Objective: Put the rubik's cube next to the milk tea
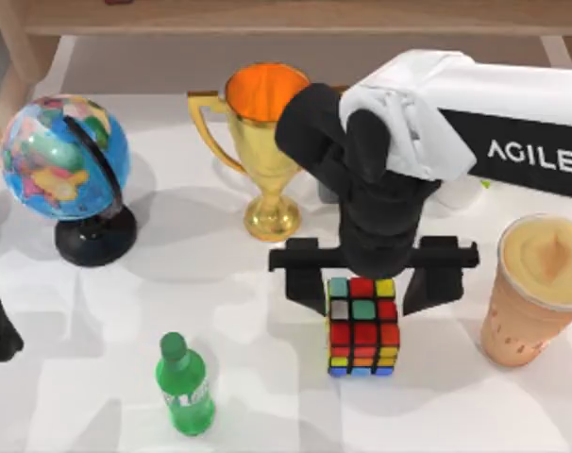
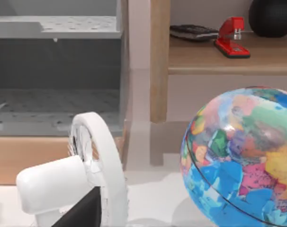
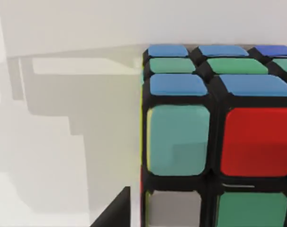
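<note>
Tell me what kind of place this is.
Likely a rendered tabletop test scene, not a real room: a white table with unrelated props, a globe, trophy and rubik's cube, plus a wooden shelf holding a stapler.

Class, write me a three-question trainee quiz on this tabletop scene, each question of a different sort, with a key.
1. True or false: the rubik's cube touches the milk tea.
2. Which arm's claw stands over the cube, fingers spread at either side? A) left B) right
3. Fill in: the gold trophy stands between the globe and the ____ arm.

Key: 1. False, bare table lies between them. 2. B. 3. right. The left arm sits parked at the table's left edge; the green bottle stands near the front.
</note>
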You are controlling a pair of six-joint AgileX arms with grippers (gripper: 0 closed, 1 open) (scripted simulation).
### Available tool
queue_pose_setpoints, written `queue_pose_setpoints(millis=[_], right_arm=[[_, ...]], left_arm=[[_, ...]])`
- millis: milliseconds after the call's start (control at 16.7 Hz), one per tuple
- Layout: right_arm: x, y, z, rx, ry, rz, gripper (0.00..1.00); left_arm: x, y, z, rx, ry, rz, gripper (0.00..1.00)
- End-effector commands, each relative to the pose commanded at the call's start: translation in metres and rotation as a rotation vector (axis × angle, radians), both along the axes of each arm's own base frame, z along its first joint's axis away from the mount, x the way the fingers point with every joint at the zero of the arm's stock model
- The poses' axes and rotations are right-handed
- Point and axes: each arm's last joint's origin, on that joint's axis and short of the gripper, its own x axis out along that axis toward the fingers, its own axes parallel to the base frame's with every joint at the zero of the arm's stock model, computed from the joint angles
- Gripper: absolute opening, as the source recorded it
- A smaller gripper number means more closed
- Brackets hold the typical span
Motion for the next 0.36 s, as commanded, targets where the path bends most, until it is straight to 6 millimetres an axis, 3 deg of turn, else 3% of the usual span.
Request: queue_pose_setpoints(millis=[360], right_arm=[[0.0000, 0.0000, 0.0000, 0.000, 0.000, 0.000, 1.00]], left_arm=[[0.0000, 0.0000, 0.0000, 0.000, 0.000, 0.000, 1.00]])
